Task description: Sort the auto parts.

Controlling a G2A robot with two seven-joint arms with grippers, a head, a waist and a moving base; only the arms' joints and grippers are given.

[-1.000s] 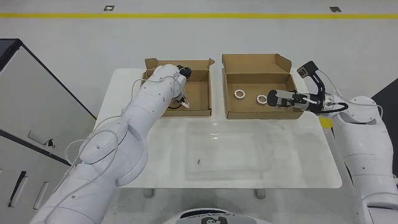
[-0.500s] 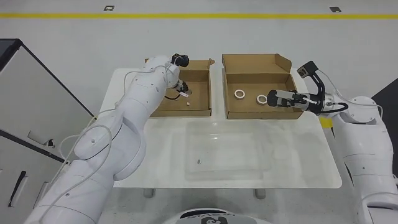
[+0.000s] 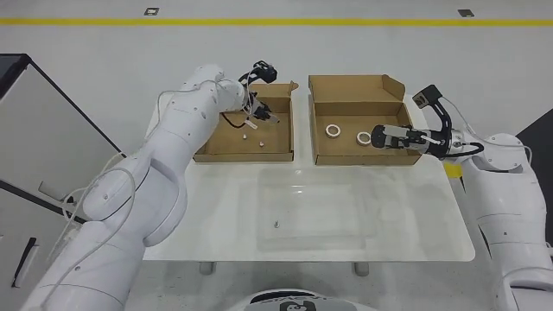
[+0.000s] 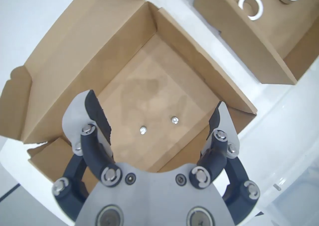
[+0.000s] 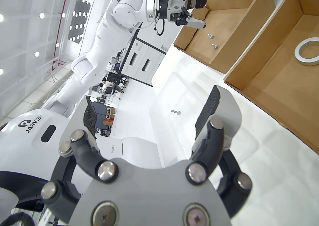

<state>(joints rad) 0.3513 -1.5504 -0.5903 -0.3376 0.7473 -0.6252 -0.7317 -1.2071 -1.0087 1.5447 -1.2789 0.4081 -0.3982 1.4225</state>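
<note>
Two small bolts (image 4: 142,130) (image 4: 175,119) lie on the floor of the left cardboard box (image 3: 216,142). My left gripper (image 4: 157,117) hangs open above them with nothing between its fingers; it is over that box's middle (image 3: 259,119). The right cardboard box (image 3: 354,91) holds a white ring (image 3: 333,130) and a metal ring (image 3: 364,138). My right gripper (image 3: 378,136) is held high above that box's right side, well above the rings, open and empty. A single bolt (image 3: 276,223) lies in the clear tray (image 3: 328,216).
The white table (image 3: 415,225) carries both boxes at the back and the clear tray in front of them. Both boxes have raised flaps along their far walls. A grey cabinet (image 3: 34,138) stands off the table's left side.
My left arm has swung up and back from low inside the left box, and its gripper now hangs above the floor. Both bolts now show there. The right arm has not moved.
</note>
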